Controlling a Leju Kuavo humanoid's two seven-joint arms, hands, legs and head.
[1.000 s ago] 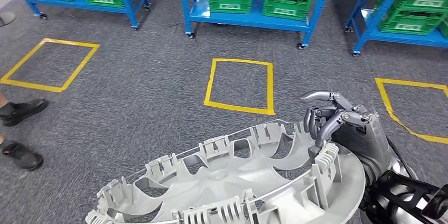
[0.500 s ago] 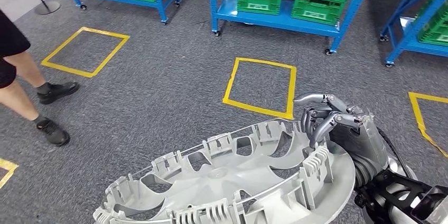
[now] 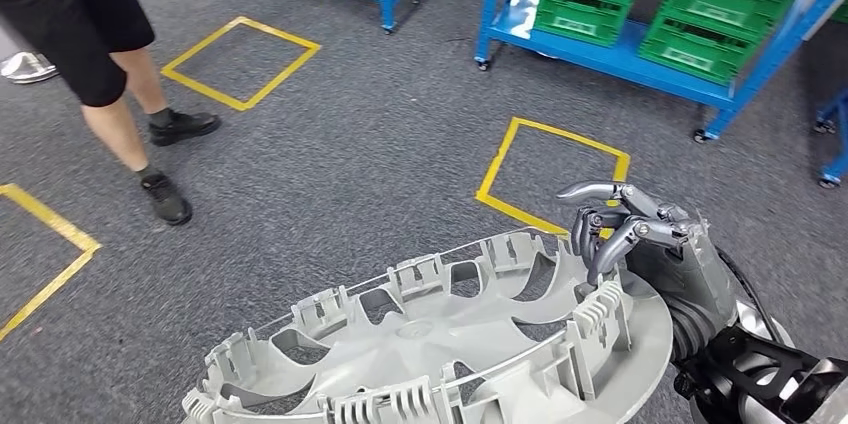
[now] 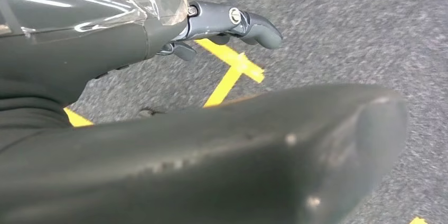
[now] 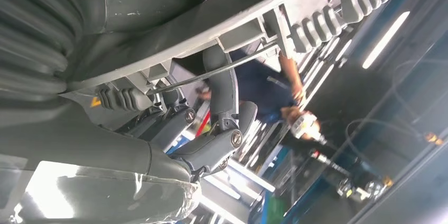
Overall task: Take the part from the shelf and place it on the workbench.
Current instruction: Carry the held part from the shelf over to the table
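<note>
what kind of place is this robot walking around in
Probably a warehouse or factory training floor. Blue wheeled shelving racks hold green plastic crates, and yellow tape squares mark stations on the grey carpet. The right hand carries a grey wheel cover.

matt grey plastic part [image 3: 440, 344], rough carpet floor [image 3: 330, 174], perhaps glossy metal shelf [image 3: 620, 54].

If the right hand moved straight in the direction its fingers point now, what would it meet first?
The right hand grips the wheel cover, fingers hooked over its rim and pointing across it. It would likely meet only the cover itself; beyond lies grey carpet, though depth is unclear.
</note>
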